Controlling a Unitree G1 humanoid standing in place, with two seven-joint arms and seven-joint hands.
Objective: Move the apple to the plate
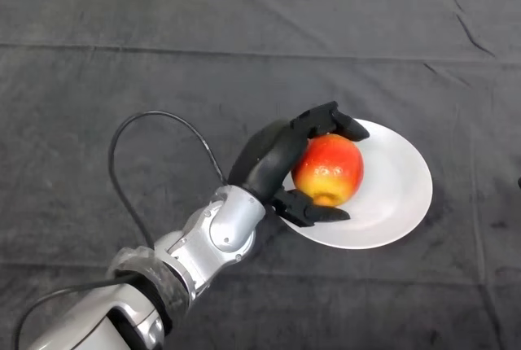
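Gripping the apple (328, 168): left hand (273, 159) has its fingers curled over the far side and its thumb under the near side, pinching the fruit between them. Apple is red-yellow and sits over the left part of the white plate (399, 195). Can't confirm whether it's resting on the plate or held just above it; the thumb hides the contact. Thumb tip overlaps the plate's near-left rim. Plate lies on the dark cloth (122, 57), right of centre. Silver-grey arm (203, 240) enters from lower left.

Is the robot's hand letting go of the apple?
No, the left hand is curled round the apple over the white plate.
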